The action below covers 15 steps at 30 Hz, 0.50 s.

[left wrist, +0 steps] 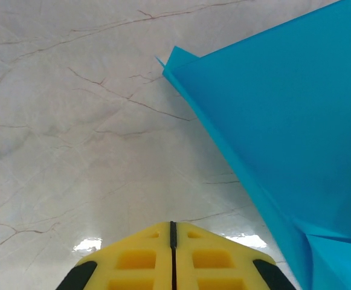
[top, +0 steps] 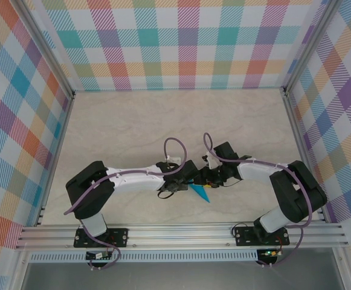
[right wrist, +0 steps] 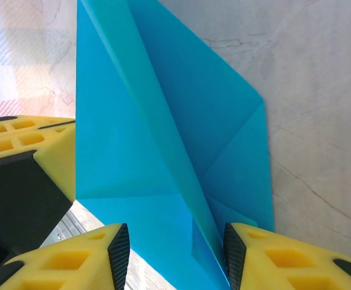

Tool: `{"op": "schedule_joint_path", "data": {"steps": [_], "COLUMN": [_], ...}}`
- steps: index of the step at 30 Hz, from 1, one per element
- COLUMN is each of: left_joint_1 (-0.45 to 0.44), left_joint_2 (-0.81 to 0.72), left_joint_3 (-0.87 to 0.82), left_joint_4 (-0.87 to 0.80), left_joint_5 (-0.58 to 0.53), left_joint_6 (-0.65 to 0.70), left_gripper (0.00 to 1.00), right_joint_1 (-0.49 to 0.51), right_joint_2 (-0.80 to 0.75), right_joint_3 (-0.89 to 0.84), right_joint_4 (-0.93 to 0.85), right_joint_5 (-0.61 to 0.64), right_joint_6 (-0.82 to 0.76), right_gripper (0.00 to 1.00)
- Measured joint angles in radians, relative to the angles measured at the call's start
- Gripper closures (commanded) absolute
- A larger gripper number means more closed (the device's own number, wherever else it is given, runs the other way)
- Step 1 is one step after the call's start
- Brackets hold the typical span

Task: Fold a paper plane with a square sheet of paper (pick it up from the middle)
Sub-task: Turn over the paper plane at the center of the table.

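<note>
Because a crease wants one side held while the other is worked, both arms meet close together near the front edge of the table (top: pixel 163 121), with the paper plane (top: pixel 200 194) between them, its sharp point showing just below the wrists. The right gripper (right wrist: pixel 175 257) has its fingers spread, and the plane's narrow end fills the gap between the pads; whether they bear on it I cannot tell. The left gripper (left wrist: pixel 172 257) is closed finger to finger on nothing, the teal sheet lying just beside it to the right. That probably makes it a blunt tool for pressing folds. By count there are one plane, part folded with several creases, and two grippers.
</note>
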<state>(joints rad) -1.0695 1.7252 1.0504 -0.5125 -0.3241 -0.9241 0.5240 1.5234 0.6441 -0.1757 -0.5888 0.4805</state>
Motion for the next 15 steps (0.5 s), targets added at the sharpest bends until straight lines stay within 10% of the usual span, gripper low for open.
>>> {"op": "schedule_joint_path", "data": {"steps": [15], "left_joint_1": [0.000], "left_joint_2": [-0.302], "left_joint_3": [-0.201], "left_joint_4": [0.097], "left_joint_5": [-0.057], "left_joint_6": [-0.058], "left_gripper": [0.75], "right_joint_1": [0.120], "right_joint_2": [-0.005], "right_joint_3": [0.002], "right_joint_4": [-0.042], "right_joint_5": [0.139], "right_joint_6": [-0.002], "right_gripper": [0.61]}}
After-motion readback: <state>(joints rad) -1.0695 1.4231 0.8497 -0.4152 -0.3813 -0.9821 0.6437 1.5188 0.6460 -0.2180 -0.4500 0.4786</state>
